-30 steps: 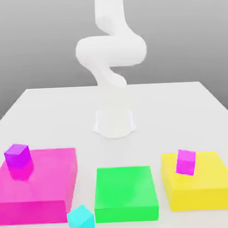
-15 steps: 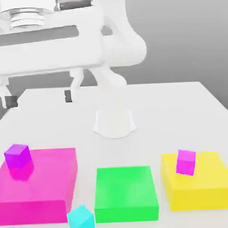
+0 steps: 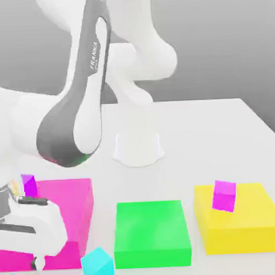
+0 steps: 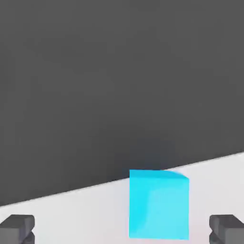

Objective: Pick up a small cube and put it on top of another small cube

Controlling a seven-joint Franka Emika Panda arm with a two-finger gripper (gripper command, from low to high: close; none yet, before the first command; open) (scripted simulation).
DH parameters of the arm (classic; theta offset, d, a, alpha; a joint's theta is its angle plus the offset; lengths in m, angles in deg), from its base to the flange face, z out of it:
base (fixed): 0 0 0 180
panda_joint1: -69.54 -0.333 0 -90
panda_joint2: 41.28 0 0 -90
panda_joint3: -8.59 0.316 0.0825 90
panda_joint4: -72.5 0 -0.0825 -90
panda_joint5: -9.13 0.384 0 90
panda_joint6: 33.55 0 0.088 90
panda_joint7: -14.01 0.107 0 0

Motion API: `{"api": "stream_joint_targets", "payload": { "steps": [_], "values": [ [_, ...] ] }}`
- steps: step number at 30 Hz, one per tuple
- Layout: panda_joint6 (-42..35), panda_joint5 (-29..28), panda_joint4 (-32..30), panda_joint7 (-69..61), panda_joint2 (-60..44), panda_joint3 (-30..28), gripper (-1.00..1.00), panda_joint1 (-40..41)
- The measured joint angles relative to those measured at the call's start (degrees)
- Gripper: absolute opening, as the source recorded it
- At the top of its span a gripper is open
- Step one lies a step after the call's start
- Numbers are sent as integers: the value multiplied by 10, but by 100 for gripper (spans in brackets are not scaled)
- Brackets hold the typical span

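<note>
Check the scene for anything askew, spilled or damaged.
Nothing looks spilled or damaged. Slightly odd: the magenta cube sits turned askew to the edges of the yellow slab beneath it, though it seems stable.

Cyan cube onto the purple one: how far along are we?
Nothing is stacked: the purple cube sits on the pink slab with no cyan cube on it. In hand is the approach: the open jaws stand either side of a cyan cube, apparently not gripping it. Left: close on it, lift, carry it over, set it on the purple cube and let go.
</note>
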Motion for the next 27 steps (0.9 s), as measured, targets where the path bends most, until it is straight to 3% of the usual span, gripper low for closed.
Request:
{"api": "stream_joint_targets", "payload": {
  "steps": [3,4,10,15,22,27],
  "values": [
    [42,20,15,-16,-63,17,0,16],
    [53,26,18,-20,-78,22,-100,20],
    [58,29,20,-22,-86,25,-100,22],
    [2,1,-1,1,-9,-1,-100,4],
    [-44,-5,-94,120,122,-68,-100,1],
    [-66,-62,-167,248,226,-109,-100,12]
  ]
}}
